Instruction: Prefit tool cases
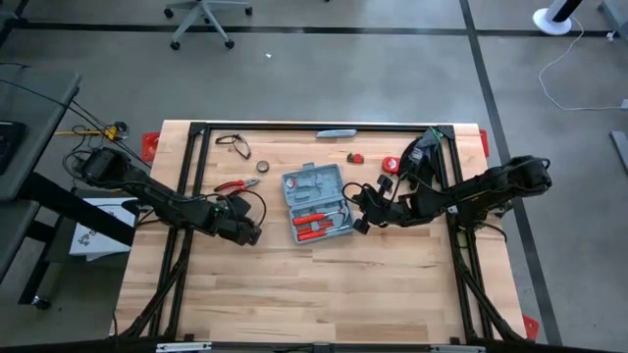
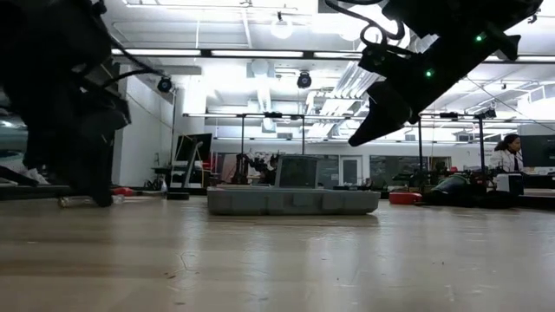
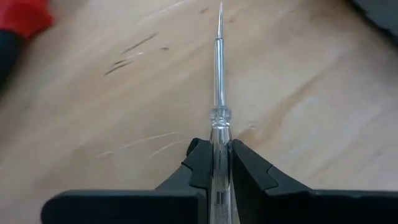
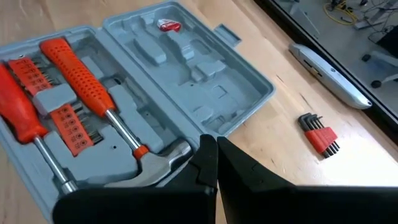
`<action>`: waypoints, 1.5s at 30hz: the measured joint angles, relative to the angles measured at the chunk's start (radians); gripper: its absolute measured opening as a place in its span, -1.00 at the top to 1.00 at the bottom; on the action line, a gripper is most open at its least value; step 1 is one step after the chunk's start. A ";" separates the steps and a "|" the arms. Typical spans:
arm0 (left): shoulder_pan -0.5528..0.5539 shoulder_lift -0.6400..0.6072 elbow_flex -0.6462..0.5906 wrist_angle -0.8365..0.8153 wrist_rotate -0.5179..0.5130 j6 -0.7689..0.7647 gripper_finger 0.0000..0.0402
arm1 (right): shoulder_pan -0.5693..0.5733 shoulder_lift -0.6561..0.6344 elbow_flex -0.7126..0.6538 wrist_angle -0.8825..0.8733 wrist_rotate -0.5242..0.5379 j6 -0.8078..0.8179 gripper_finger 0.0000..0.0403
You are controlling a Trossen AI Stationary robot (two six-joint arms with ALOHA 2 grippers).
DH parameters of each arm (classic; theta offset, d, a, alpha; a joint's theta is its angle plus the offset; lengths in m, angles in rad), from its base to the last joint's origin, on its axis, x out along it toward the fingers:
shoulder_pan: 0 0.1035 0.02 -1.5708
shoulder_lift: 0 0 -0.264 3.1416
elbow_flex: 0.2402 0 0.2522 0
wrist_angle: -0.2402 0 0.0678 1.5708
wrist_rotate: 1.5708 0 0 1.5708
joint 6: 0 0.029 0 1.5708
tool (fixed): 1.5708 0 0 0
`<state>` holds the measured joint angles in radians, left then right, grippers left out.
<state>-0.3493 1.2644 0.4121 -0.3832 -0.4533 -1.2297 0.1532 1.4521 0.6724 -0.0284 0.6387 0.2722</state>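
We see the tool case (image 1: 317, 203) lying open mid-table, hammer (image 4: 99, 106), a screwdriver and two red bit holders already seated, other slots bare; pliers (image 1: 236, 184) and hex keys (image 4: 320, 134) lie outside. Our right gripper (image 1: 359, 208), fingers closed on nothing, hovers at its edge. Our left gripper (image 3: 214, 163), well apart, pinches a clear-handled screwdriver (image 3: 219, 118).

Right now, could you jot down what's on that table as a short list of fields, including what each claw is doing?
table: wooden top
tool case: open, grey, mid-table
in the case: hammer and screwdriver, both red-handled; two red bit holders
left claw: shut on a clear-handled screwdriver, low over the table, left of the case
right claw: shut, empty, at the case's right edge
loose items: red pliers, hex key set, slim grey bar
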 joint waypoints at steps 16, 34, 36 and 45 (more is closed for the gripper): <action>0.077 -0.002 0.022 0.436 -0.102 0.491 0.88 | -0.003 -0.028 0.000 0.046 0.054 -0.038 1.00; 0.312 0.411 0.263 0.702 0.233 0.945 0.88 | -0.029 -0.096 0.000 0.064 0.075 -0.090 1.00; 0.326 0.462 0.324 0.631 0.228 0.967 0.88 | -0.029 -0.096 0.000 0.064 0.073 -0.090 1.00; 0.343 0.515 0.416 0.461 0.179 0.999 0.88 | -0.029 -0.096 0.000 0.062 0.044 -0.090 1.00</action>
<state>-0.0063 1.7791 0.8277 0.0778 -0.2741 -0.2302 0.1242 1.3560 0.6724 0.0339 0.6830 0.1822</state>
